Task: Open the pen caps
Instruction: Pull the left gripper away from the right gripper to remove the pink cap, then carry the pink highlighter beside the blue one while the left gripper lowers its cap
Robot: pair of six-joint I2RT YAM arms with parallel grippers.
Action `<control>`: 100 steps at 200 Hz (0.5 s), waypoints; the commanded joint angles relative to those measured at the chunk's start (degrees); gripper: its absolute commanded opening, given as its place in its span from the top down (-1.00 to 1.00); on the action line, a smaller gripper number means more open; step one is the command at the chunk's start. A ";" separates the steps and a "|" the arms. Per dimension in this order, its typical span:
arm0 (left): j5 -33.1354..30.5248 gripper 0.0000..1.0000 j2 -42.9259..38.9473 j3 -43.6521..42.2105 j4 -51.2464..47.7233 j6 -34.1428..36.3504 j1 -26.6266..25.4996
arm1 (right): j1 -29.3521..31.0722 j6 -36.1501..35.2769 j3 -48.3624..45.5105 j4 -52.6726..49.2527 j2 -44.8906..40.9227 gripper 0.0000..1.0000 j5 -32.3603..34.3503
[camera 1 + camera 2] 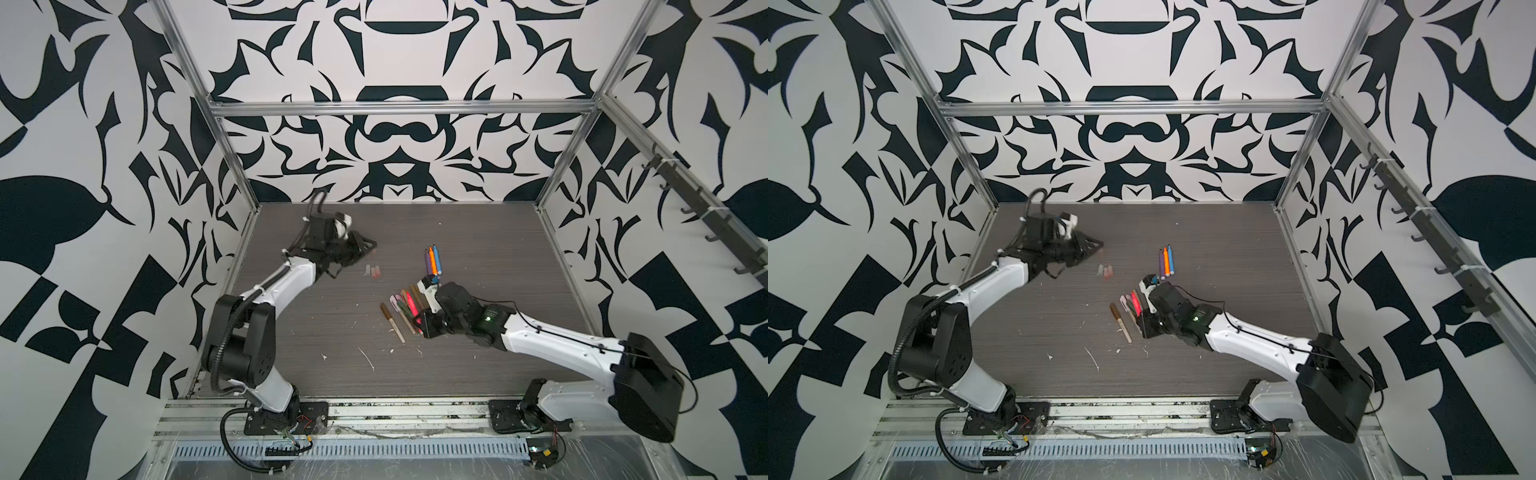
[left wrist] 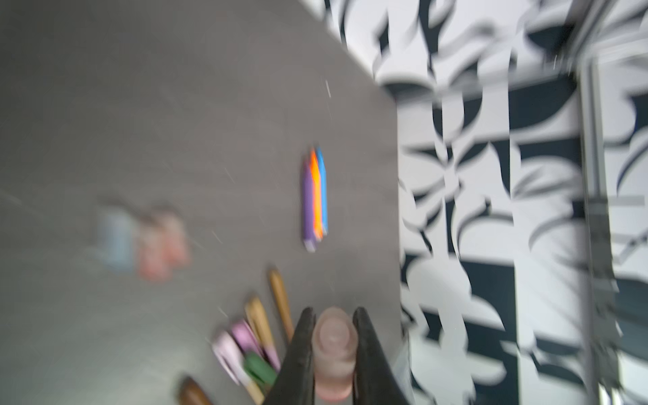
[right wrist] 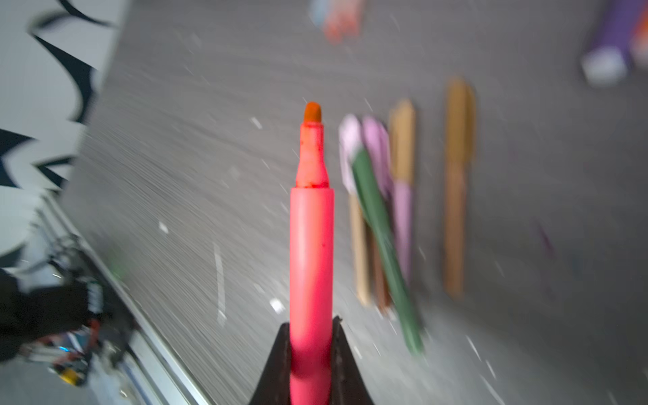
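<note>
Dark tabletop (image 1: pixel 332 332), pink-red pen (image 1: pixel 409 303) (uncapped) pointing rearward

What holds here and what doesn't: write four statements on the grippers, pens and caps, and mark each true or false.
1. The right gripper grips a pink-red pen whose tip is bare. True.
2. The left gripper is open and empty. False: it is shut on a pale pink cap.
3. Three loose caps lie close together on the table. True.
4. The purple, orange and blue pens lie scattered far apart. False: they lie side by side in one tight row.
</note>
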 commanded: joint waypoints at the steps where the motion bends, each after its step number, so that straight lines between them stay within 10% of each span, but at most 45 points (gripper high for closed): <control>1: -2.14 1.00 2.48 0.66 -8.99 6.55 -0.11 | -3.91 0.33 -2.10 -5.04 -6.12 1.00 0.65; 100: -6.85 1.00 19.77 8.28 -20.41 17.06 -0.10 | -18.52 -5.98 -5.50 -8.62 -13.64 1.00 -3.90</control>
